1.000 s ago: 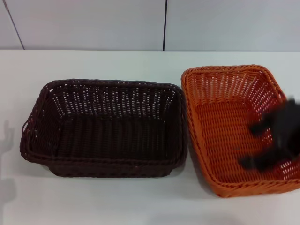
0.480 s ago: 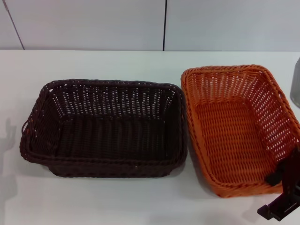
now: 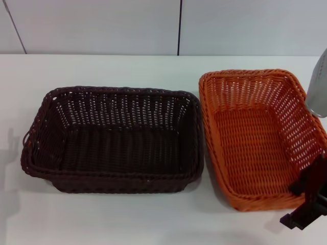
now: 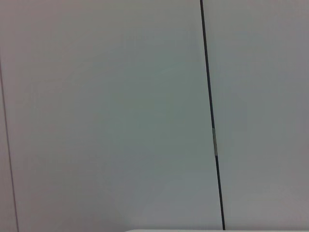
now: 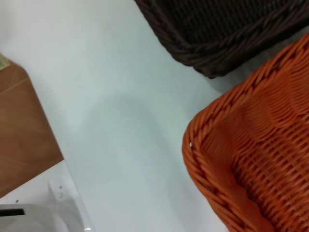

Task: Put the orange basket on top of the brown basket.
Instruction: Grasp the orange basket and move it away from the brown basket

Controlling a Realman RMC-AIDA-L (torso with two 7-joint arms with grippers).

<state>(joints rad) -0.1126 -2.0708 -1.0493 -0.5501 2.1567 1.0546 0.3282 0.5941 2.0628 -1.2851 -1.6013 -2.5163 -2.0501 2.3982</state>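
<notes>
Since half a second ago the orange basket [image 3: 260, 138] has shifted a little, its far rim nudged away from the brown basket [image 3: 113, 139] and its near right corner raised or tugged. The right gripper [image 3: 308, 205] sits at that near right corner, one dark finger inside the rim and another outside below it, though I cannot tell for certain whether it has closed on the weave. A second ago it was blurred over the basket's floor.

Both baskets stand upright on the white bench [image 3: 102, 219], side by side, walls nearly touching. In the right wrist view the orange braided corner [image 5: 203, 140] fills the foreground with the brown rim [image 5: 217, 53] just beyond.

Risk, as I judge it: a pinch at one corner gives poor balance, so the basket may swing or slip when lifted, and its near wall could catch the brown rim and drag that basket sideways. A clean lift well above the brown rim is needed before crossing.

Open bench lies in front of and behind both baskets. The left gripper is out of sight; its wrist camera shows only the wall [image 4: 106, 116].
</notes>
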